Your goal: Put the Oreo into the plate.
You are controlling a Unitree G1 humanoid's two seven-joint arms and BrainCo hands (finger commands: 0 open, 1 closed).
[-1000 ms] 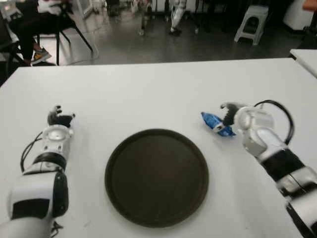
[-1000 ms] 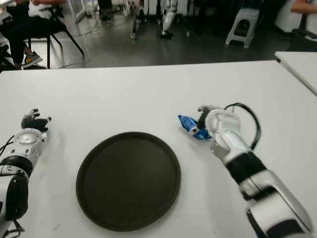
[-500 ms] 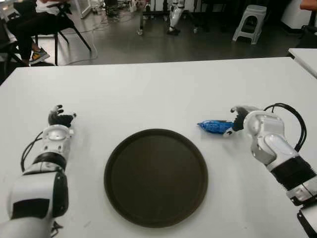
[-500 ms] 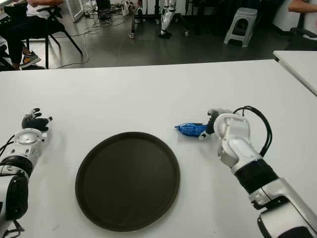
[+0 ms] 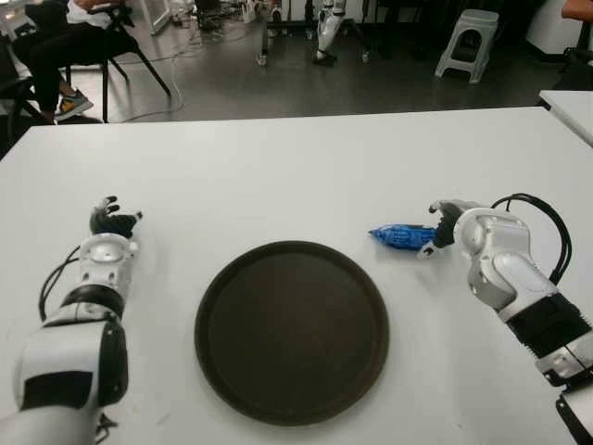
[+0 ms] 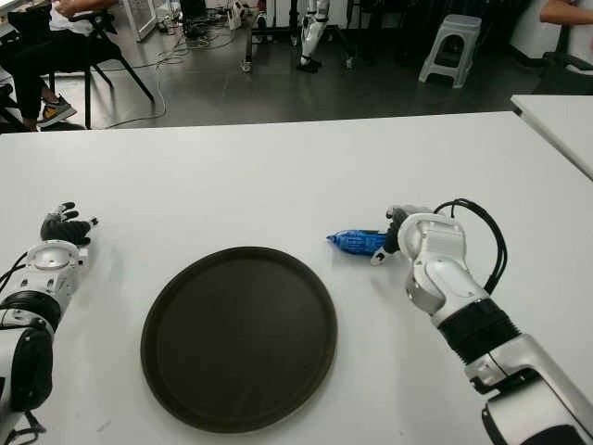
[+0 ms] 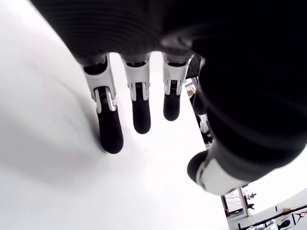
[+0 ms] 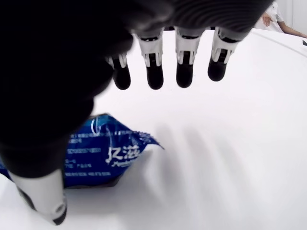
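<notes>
Left eye view: a round, dark, matte plate (image 5: 292, 332) with a low raised rim sits low in the centre of the frame on a smooth white table (image 5: 278, 176). Right of centre, the blue Oreo (image 5: 400, 235) packet lies on the table just off the plate's upper right rim, and the right hand (image 5: 443, 222) is at the packet's right end. The left hand (image 5: 111, 221) shows at the left of the frame, well apart from the plate.

Right eye view: the same layout, with the glossy, crinkled foil packet lengthwise between the plate rim and the right hand. Whether the thumb actually touches it cannot be told from here.

Left wrist view: the left hand's dark rubbery fingers (image 7: 140, 112) hang straight and relaxed above bare table, holding nothing.

Right wrist view: the four fingers (image 8: 184, 72) of the right hand are extended and apart, and the packet lies under the thumb side at the lower left of the frame, not enclosed. The foil looks slick and the pack soft and flat.

The risk as I judge it: with so loose a hold, closing the fingers could skid the packet along the smooth table or squeeze it out sideways, and a pinch on the thin sealed end alone might let it swing or drop short of the plate.
</notes>
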